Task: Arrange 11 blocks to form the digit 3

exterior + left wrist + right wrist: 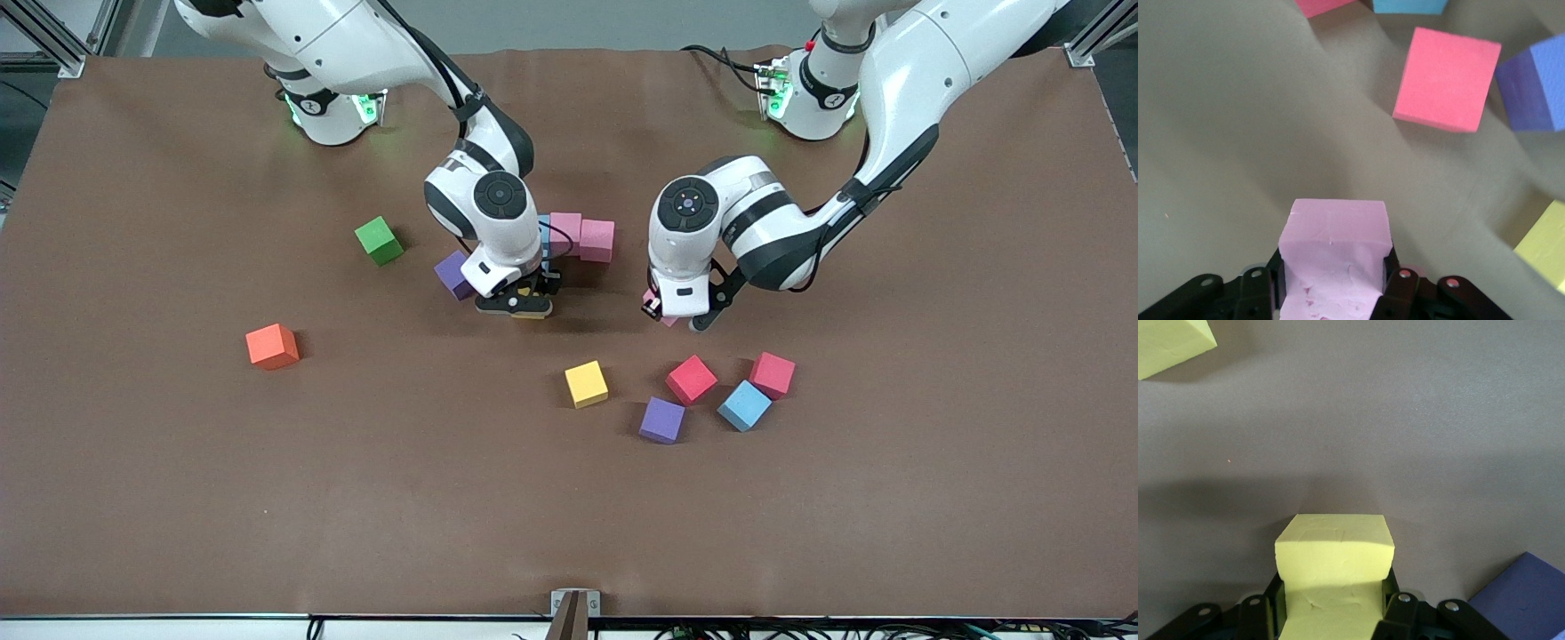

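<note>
Blocks for the digit 3 are mostly unplaced: only a short row of pink cubes [582, 236] (with a light blue one half hidden under the right arm) is begun at mid-table, while five loose cubes [692, 380] lie nearer the front camera. A yellow cube [1335, 570] is clamped in the right gripper [518, 305] beside a purple cube [454, 274], and a pale pink cube [1335, 257] is gripped by the left gripper [677, 316], so both carried cubes must next be lowered flush against the row.
</note>
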Available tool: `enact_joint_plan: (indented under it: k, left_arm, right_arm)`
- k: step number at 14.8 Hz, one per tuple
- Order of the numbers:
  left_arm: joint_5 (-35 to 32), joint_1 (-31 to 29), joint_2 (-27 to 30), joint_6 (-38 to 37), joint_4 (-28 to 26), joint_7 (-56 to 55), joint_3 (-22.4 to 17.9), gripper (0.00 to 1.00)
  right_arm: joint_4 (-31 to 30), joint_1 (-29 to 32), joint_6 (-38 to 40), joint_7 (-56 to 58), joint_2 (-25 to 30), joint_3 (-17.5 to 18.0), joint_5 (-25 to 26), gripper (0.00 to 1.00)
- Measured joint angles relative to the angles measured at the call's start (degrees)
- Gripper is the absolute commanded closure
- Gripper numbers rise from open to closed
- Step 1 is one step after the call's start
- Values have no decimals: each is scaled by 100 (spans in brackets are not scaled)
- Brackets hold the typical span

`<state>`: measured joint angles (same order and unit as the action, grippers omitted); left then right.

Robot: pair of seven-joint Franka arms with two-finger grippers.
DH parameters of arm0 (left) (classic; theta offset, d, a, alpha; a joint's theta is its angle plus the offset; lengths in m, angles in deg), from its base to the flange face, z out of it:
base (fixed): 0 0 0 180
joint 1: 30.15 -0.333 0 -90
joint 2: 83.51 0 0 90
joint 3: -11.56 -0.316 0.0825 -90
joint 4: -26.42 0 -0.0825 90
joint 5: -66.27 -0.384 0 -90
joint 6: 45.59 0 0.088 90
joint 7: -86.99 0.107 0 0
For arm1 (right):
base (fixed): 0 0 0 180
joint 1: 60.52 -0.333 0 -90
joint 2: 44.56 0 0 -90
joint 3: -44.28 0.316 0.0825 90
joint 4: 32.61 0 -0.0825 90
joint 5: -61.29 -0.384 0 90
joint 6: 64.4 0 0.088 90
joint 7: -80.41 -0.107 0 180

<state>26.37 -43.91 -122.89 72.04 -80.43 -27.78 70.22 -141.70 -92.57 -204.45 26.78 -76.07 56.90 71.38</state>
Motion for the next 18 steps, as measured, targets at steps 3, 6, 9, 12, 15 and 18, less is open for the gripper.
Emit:
enact_joint_plan:
  k: [3,6,9,12,15,18]
  left_arm:
    - [4,25,-3,281,34,-1229,0,51]
    - [4,81,-15,683,38,-2451,-1,51]
    - [4,230,-56,748,83,-3290,-49,51]
    - [4,703,-93,965,160,-3975,-501,51]
    - [59,1254,-153,1175,280,-4166,-968,51]
    - [184,1471,-206,1209,343,-4177,-1058,51]
  right_arm:
    - [1,-12,5,0,0,0,4,98]
    - [1,-38,7,0,0,0,5,98]
    - [1,-66,8,0,0,0,6,98]
    - [2,-73,12,1,-1,0,7,98]
    - [4,-77,17,16,-1,0,11,98]
    - [5,-79,21,19,-1,0,13,98]
